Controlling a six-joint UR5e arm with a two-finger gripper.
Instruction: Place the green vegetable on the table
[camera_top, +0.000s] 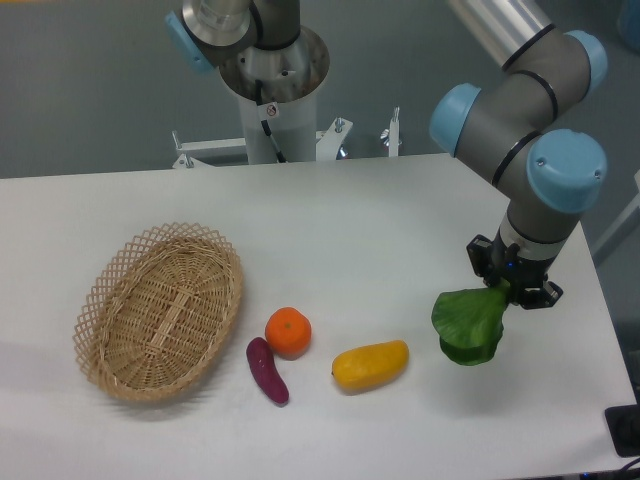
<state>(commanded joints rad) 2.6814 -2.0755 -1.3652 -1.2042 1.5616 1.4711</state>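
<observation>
Above the white tabletop (400, 220) hangs the green vegetable (468, 325), clamped by the fingers (503, 293) at 3 o'clock; released carelessly, it may roll off.

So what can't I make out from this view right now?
- Hand: its fingertips are hidden behind the green vegetable, so the grip is unclear.
- Vegetable's underside: what it looks like can't be told.
- Pale stalk: hidden by the leaves.
- Arm: cut off by the top edge.
</observation>
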